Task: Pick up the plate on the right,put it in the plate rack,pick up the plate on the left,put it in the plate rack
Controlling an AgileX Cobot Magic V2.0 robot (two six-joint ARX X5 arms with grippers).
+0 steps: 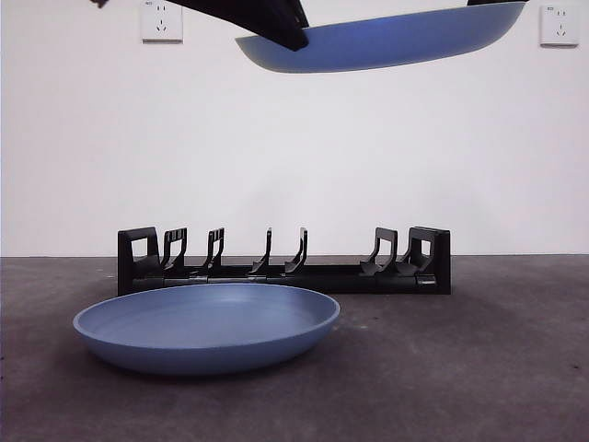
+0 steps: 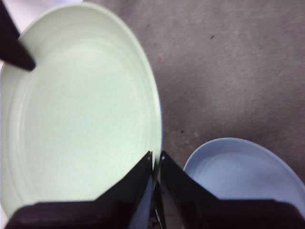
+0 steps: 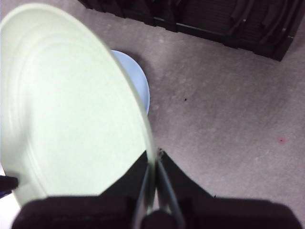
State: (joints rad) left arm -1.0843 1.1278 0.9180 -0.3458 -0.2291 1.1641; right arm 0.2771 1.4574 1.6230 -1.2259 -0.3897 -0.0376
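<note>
A shallow blue plate (image 1: 207,327) lies before the plate rack (image 1: 285,262); both grippers pinch a raised plate's (image 1: 386,41) rim

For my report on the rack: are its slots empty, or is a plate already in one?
Empty. The plate rack shows bare prongs; one plate lies on the table, and both grippers hold the other high above.

Both arms are raised high above the table, and both grippers clamp the rim of the same lifted plate (image 1: 396,41) from opposite edges. The left gripper (image 2: 156,160) has its two black jaws pressed nearly together on the rim, and the tip of the other gripper shows at the plate's far edge in its wrist view. The right gripper (image 3: 153,160) likewise has its jaws pinched tight on the rim, with the rim edge running between them.
</note>
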